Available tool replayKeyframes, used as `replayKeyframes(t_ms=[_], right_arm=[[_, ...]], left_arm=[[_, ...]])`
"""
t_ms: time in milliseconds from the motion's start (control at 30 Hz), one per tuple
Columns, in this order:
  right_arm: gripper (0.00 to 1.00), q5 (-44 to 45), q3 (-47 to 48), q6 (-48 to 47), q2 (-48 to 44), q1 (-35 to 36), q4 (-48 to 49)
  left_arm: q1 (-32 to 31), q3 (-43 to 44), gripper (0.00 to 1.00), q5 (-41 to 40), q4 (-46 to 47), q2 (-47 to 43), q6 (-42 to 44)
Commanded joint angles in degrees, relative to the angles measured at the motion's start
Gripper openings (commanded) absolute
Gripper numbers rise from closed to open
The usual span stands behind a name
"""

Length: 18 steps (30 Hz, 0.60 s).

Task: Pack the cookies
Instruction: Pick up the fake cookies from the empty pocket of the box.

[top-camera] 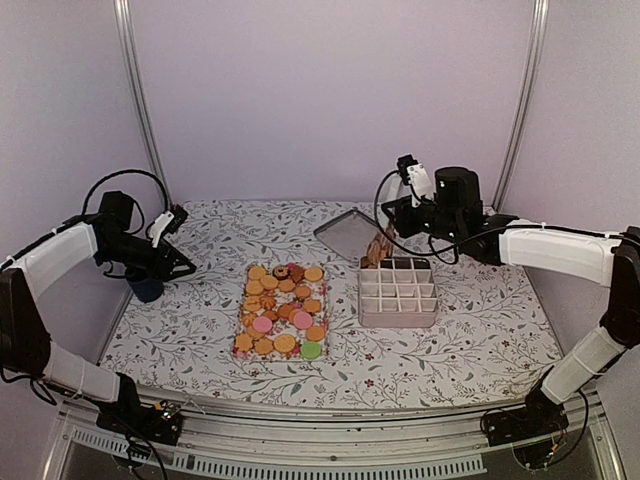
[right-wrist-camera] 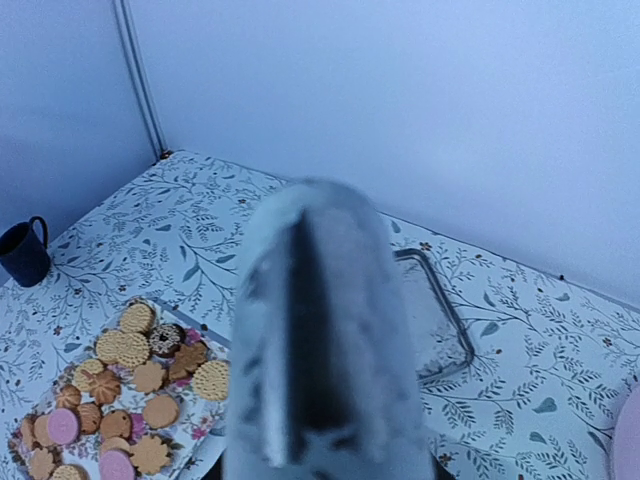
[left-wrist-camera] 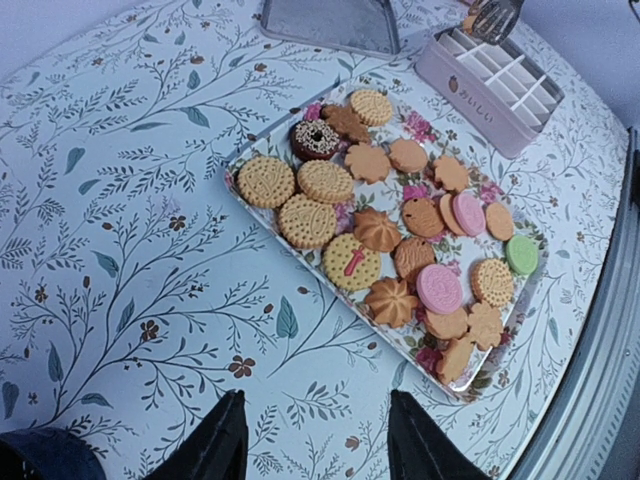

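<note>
Hazard: the orange cookie (left-wrist-camera: pixel 468 20), apparently pinched in the tips of the metal tongs held by the right gripper (top-camera: pixel 379 247), hangs over the back-left corner of the divided box (top-camera: pixel 398 318). Released off-centre, it could catch a partition or fall outside, toward the metal lid (top-camera: pixel 348 233). The other cookies (left-wrist-camera: pixel 390 230) lie on the floral tray (left-wrist-camera: pixel 418 127). The left gripper (left-wrist-camera: pixel 315 400) hovers half open and empty above the tablecloth (left-wrist-camera: pixel 120 250).

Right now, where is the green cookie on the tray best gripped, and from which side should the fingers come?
Take the green cookie by its rim, coming straight down from above. It lies flat near a corner of the tray, so only its edge can be pinched. A patterned biscuit sits close beside it, so the pinch probably fits best away from that side.
</note>
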Motion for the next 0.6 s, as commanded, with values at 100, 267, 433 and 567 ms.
replayKeyframes(t_ms=[100,267,433,567], right_arm=[[0.09,1.7,-2.4,-1.2,-3.6,-4.2,0.5],[0.11,0.9,-1.7,-1.4,-1.4,-4.3,0.5],[0.15,0.9,-0.7,-1.5,0.3,-4.3,0.6],[0.17,1.2,-0.1,-1.9,1.3,-4.4,0.6]], left_arm=[[0.5,0.3,0.49,1.0,-0.3,-0.7,-0.2],[0.5,0.4,0.49,0.8,-0.3,-1.0,-0.4],[0.5,0.2,0.49,0.4,-0.3,-1.2,-0.2],[0.5,0.3,0.49,0.6,-0.3,-0.9,-0.2]])
